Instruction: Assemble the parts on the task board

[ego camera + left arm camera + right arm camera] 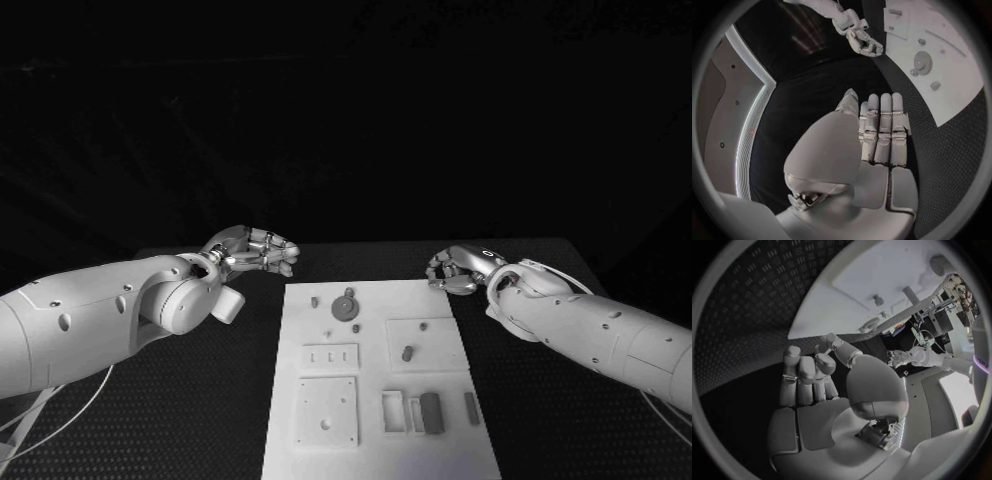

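Note:
The white task board (375, 440) lies lengthwise in the middle of the black table. On it are a round grey disc (346, 305), a small oblong part (408, 352) and upright grey blocks (431, 412) near the front. My left hand (257, 250) hovers over the table just beyond the board's far left corner. In the left wrist view the left hand (879, 135) has its fingers stretched out side by side and holds nothing. My right hand (456, 268) hovers off the far right corner; its fingers (807, 372) are loosely bent and empty.
The board also carries raised square plates (327, 408) with holes and a slotted plate (330, 358). Black textured table mat (216, 420) lies on both sides of the board. The left wrist view shows the right hand (857, 32) across the board (954, 85).

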`<action>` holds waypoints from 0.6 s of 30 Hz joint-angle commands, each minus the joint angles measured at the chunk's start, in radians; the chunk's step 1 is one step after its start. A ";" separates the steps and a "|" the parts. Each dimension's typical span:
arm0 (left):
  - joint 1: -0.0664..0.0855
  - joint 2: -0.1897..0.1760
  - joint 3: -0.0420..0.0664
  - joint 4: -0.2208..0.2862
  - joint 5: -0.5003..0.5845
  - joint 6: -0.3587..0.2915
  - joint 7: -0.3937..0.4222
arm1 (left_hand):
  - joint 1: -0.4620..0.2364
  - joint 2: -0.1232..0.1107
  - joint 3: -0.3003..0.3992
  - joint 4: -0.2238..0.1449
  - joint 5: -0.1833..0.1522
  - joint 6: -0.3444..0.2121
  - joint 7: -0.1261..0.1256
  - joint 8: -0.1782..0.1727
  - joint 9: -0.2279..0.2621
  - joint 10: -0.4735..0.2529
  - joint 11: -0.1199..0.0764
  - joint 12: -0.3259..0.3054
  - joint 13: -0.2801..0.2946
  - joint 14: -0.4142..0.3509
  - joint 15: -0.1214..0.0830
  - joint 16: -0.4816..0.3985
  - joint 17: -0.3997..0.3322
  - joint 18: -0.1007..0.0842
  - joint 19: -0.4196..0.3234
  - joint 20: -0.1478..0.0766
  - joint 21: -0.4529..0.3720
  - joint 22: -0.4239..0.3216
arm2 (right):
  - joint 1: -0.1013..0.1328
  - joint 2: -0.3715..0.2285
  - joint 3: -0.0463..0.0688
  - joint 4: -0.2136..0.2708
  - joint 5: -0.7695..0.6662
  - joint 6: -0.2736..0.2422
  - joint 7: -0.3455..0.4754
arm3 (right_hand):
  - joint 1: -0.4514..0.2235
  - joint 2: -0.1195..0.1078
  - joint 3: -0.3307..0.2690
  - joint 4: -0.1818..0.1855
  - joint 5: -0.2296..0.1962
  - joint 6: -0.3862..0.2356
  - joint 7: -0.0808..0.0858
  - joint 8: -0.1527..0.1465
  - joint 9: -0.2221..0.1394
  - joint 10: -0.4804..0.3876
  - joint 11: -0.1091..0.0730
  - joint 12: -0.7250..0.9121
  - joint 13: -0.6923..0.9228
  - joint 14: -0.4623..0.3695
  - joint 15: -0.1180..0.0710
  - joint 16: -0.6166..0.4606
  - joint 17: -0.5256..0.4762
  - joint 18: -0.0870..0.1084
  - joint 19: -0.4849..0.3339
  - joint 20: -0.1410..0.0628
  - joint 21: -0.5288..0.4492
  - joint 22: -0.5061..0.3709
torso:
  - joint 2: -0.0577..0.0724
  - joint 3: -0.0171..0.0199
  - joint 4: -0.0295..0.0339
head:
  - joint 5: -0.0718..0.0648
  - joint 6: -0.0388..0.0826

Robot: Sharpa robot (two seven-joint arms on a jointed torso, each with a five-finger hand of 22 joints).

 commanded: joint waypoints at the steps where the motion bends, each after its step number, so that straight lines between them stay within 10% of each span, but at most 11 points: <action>1: 0.002 0.003 0.004 0.004 -0.075 0.042 -0.054 | -0.018 0.001 0.004 0.002 0.000 0.016 -0.003 0.001 -0.001 0.018 -0.005 0.009 0.019 0.014 -0.006 0.009 0.024 -0.006 0.013 -0.009 0.011 0.013 | 0.013 -0.009 0.001 0.046 -0.080 -0.020 -0.088 | 0.003 0.003 0.002 0.000 0.006 0.016 0.006 0.006 0.004 0.006 -0.002 0.005 0.000 0.008 -0.003 0.004 -0.001 0.013 0.002 -0.005 0.007 0.015 | -0.001 0.0006 -0.0013 | 0.000 0.006; 13: 0.022 0.022 0.011 0.065 -0.172 -0.079 -0.217 | -0.058 -0.017 -0.013 0.002 -0.015 0.042 -0.011 -0.018 -0.010 0.084 -0.048 0.084 0.124 0.082 -0.053 0.077 0.117 -0.022 0.059 -0.059 0.061 0.072 | 0.039 -0.029 0.001 0.334 -0.172 0.017 -0.274 | -0.001 -0.002 -0.001 0.000 0.006 0.030 0.001 0.012 0.007 0.007 -0.007 0.002 -0.001 0.004 -0.007 -0.002 -0.012 0.013 0.004 -0.007 0.006 0.013 | -0.028 -0.0055 -0.0146 | 0.015 0.010; 18: 0.026 0.047 0.010 0.077 -0.219 -0.038 -0.273 | -0.229 -0.055 -0.087 0.004 -0.014 0.031 -0.007 -0.036 -0.019 0.074 -0.048 0.095 0.155 0.080 -0.058 0.081 0.127 -0.027 0.059 -0.071 0.065 0.085 | 0.039 -0.010 0.001 0.403 -0.201 0.012 -0.303 | -0.002 -0.005 -0.001 0.000 0.006 0.032 0.000 0.012 0.007 0.007 -0.008 0.001 -0.002 0.002 -0.009 -0.004 -0.016 0.013 0.004 -0.007 0.006 0.012 | -0.041 -0.0076 -0.0170 | 0.026 0.005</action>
